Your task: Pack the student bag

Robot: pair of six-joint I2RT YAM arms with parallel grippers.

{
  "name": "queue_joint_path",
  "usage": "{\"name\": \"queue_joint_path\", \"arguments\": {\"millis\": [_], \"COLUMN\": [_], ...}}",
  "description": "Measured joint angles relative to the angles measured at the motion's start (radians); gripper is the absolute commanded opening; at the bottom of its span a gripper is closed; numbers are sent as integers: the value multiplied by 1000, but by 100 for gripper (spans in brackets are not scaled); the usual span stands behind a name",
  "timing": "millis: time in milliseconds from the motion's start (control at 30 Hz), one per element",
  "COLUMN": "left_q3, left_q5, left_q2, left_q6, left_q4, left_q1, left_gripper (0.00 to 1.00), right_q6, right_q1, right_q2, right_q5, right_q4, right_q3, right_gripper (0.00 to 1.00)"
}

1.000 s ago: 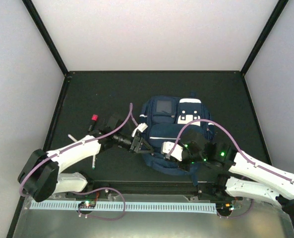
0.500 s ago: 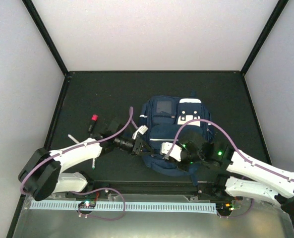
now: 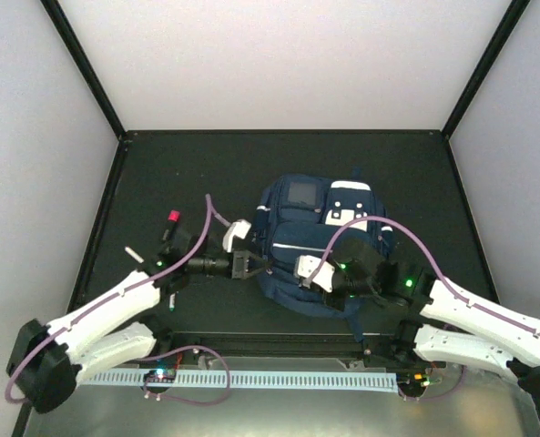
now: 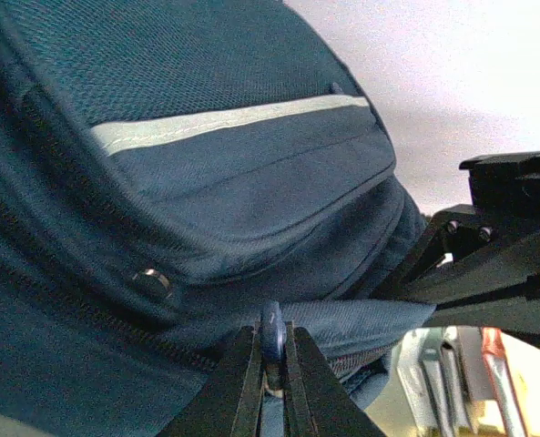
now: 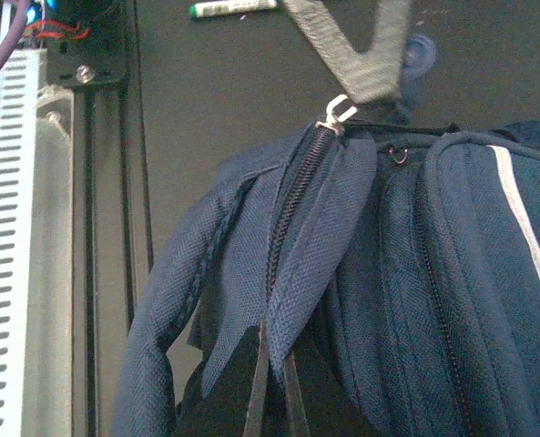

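Observation:
The student bag [image 3: 317, 238], navy with thin white stripes, lies flat in the middle of the table. My left gripper [image 3: 249, 265] is at its near-left edge. In the left wrist view, that gripper [image 4: 271, 335] is shut on a round blue zipper pull [image 4: 271, 319]. My right gripper [image 3: 313, 273] is at the bag's near edge. It [image 5: 275, 353] is shut on a fold of the bag's fabric [image 5: 329, 273] beside the closed zipper [image 5: 292, 205]. The left gripper's fingers [image 5: 365, 64] meet the zipper's end at the top of the right wrist view.
A red-capped marker [image 3: 171, 220] and a white pen [image 3: 133, 253] lie left of the bag. A green-and-white marker [image 5: 233, 7] lies near the front edge. A white slotted duct [image 3: 251, 378] runs along the front, below the table edge.
My left gripper has shut on the zipper pull. The left arm's elbow has swung down toward the near-left corner. The right gripper has kept its hold on the fabric.

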Motion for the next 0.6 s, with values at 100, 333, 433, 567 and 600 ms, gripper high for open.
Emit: {"name": "queue_joint_path", "arguments": {"millis": [100, 333, 433, 567, 600], "left_q3": [-58, -209, -248, -257, -257], "left_q5": [-105, -317, -396, -469, -478], "left_q2": [-130, -304, -300, -238, -214], "left_q6": [-7, -49, -58, -63, -63], "left_q4": [7, 58, 95, 142, 158], "left_q1": [5, 16, 20, 41, 54], "left_gripper": [2, 1, 2, 2, 2], "right_q6": [16, 8, -22, -58, -63], "right_q1": [0, 0, -3, -6, -6], "right_q2": [-26, -36, -35, -37, -39], "right_q5": [32, 0, -63, -146, -159], "right_q4": [11, -14, -44, -67, -66], "right_q3": [0, 11, 18, 28, 28], "right_gripper": [2, 2, 2, 2, 2]}}
